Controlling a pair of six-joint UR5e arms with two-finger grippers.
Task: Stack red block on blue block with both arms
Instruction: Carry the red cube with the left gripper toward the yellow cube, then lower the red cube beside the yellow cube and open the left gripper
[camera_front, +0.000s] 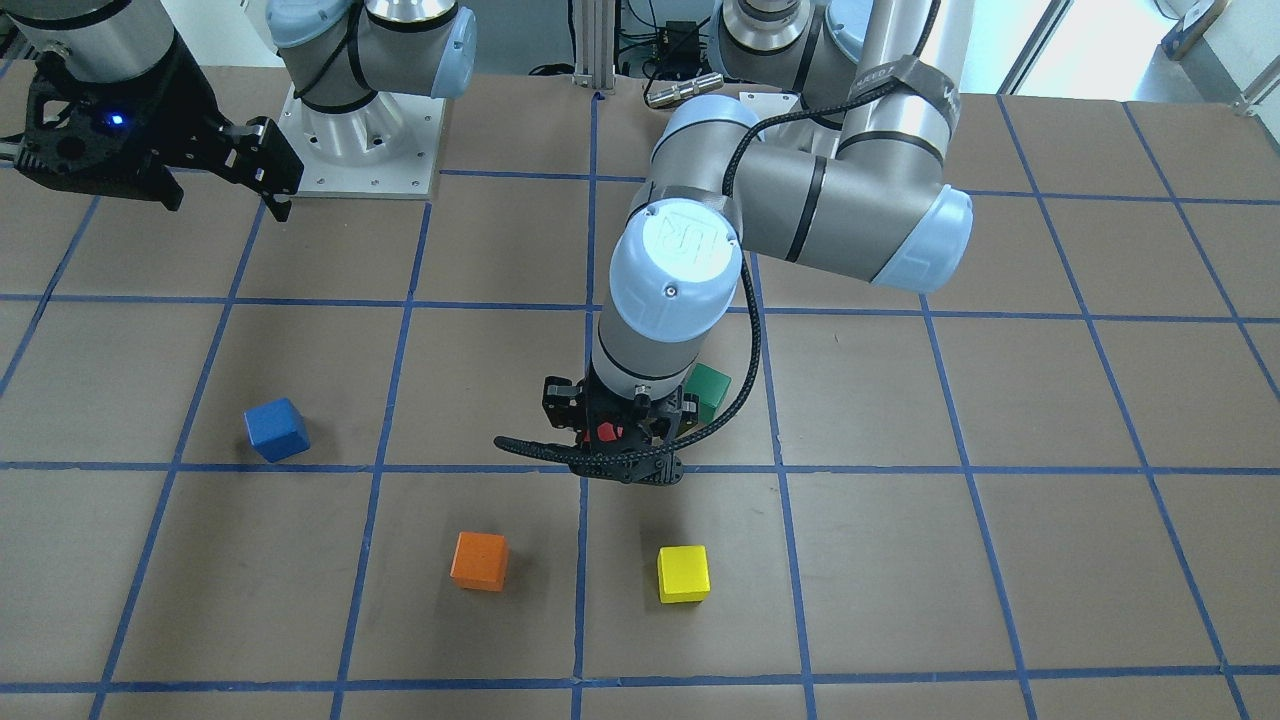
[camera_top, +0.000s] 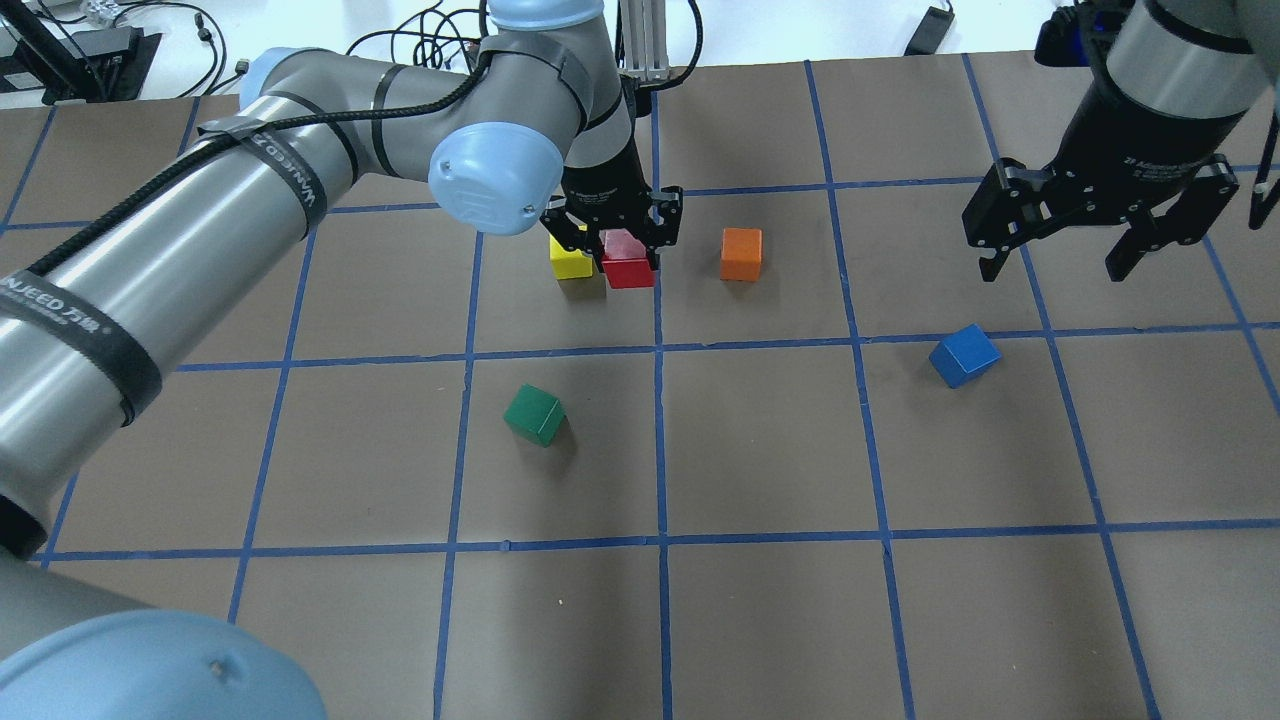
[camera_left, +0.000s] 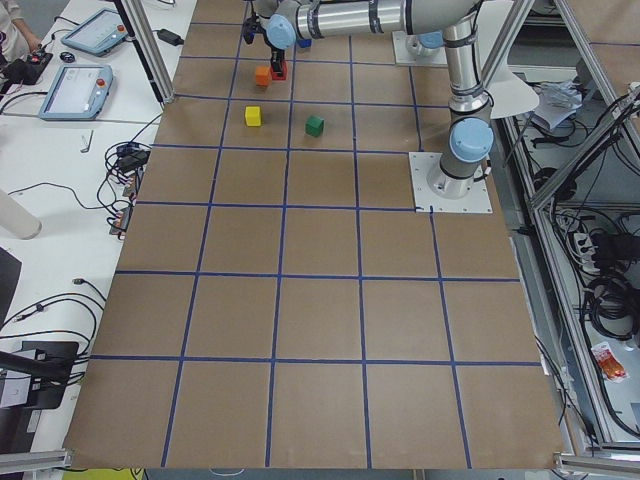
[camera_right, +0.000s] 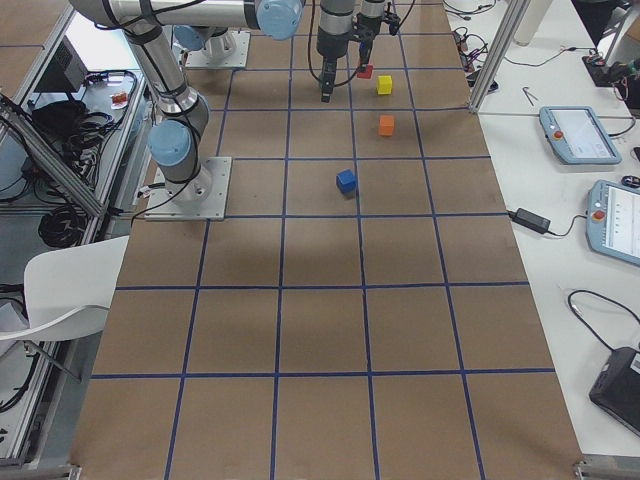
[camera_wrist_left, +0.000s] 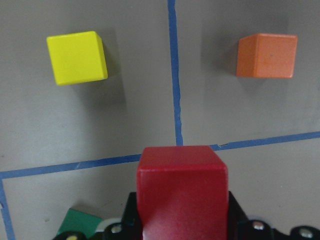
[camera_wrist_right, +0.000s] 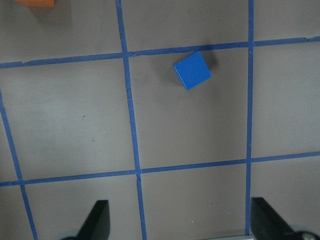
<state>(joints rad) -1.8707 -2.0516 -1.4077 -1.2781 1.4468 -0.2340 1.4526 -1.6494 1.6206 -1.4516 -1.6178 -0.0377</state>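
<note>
My left gripper (camera_top: 626, 258) is shut on the red block (camera_top: 629, 265) and holds it above the table, near the yellow and orange cubes. The red block fills the lower middle of the left wrist view (camera_wrist_left: 182, 192) and shows as a small red patch between the fingers in the front view (camera_front: 606, 433). The blue block (camera_top: 965, 356) lies alone on the table on my right side; it also shows in the front view (camera_front: 276, 429) and the right wrist view (camera_wrist_right: 192, 70). My right gripper (camera_top: 1053, 265) is open and empty, high above the table and short of the blue block.
A yellow cube (camera_top: 571, 260) sits just left of the held red block and an orange cube (camera_top: 741, 254) to its right. A green cube (camera_top: 535, 414) lies nearer my base. The brown table (camera_top: 760, 450) has a blue tape grid.
</note>
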